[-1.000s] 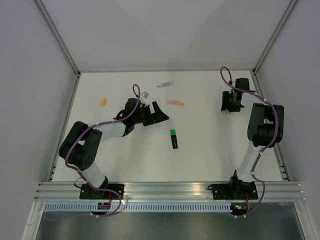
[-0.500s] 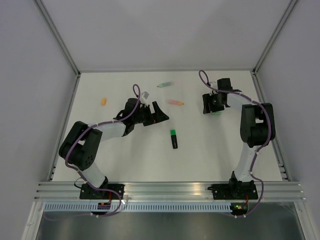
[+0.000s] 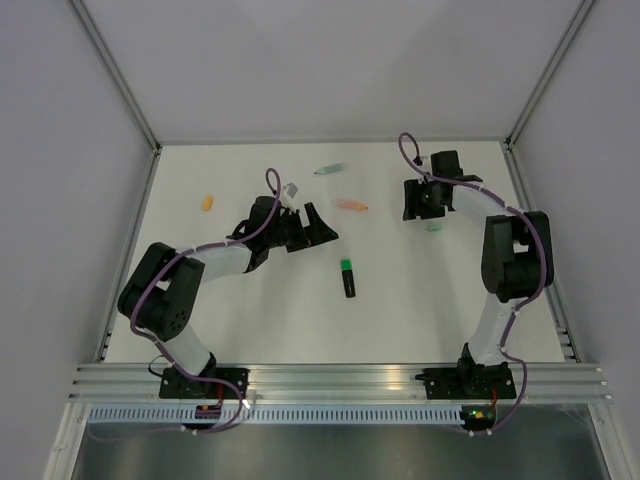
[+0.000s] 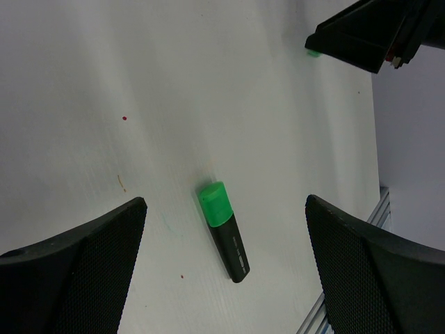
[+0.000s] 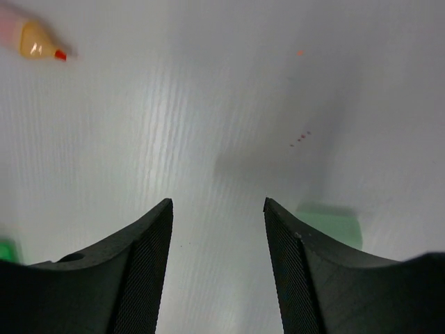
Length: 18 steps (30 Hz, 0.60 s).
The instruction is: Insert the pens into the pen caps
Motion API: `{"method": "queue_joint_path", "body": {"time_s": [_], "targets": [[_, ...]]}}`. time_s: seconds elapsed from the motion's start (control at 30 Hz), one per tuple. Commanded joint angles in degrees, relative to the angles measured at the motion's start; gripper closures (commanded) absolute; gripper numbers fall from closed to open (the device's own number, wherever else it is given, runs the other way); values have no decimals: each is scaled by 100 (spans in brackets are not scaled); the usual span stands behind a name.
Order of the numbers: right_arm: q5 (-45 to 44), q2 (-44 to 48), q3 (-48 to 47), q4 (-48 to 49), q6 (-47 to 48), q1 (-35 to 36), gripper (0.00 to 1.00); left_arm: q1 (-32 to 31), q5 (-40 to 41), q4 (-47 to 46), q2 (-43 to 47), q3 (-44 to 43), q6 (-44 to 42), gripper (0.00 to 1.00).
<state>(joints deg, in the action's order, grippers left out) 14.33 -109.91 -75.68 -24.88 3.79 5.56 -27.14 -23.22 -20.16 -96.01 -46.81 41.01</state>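
A black pen with a bright green end [image 3: 348, 278] [image 4: 224, 229] lies mid-table, below my wide-open left gripper [image 3: 322, 226] [image 4: 226, 202]. A salmon pen [image 3: 350, 204] [image 5: 35, 40] and a pale mint pen [image 3: 330, 169] lie further back. An orange cap [image 3: 207, 202] sits far left. The pale mint cap [image 3: 434, 226] [image 5: 334, 226] lies on the table just outside one finger of my right gripper [image 3: 412, 206] [image 5: 217, 203]. That gripper is open over bare table, with nothing between its fingers.
The white table is walled on three sides, with an aluminium rail along the near edge. A sliver of bright green [image 5: 5, 250] shows at the left edge of the right wrist view; what it is I cannot tell.
My right arm has swung left from the table's right side toward the back middle. The mint cap now lies further left, beside the fingers. The left arm has not moved.
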Motion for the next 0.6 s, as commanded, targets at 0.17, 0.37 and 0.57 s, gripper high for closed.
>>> {"method": "queue_joint_path", "body": {"time_s": [0.17,0.37,0.57], "targets": [[-1450,645,-282,177,-5296,-99,47,-29,-130,-225,64,-30,65,1],[-2108,532,-544,-1120,-7083,-29,43,-29,-103,-207,179,14,91,1],[-2944,541,-1097,-2546,-7937,-29,43,-29,81,-163,363,66,29,1]]}}
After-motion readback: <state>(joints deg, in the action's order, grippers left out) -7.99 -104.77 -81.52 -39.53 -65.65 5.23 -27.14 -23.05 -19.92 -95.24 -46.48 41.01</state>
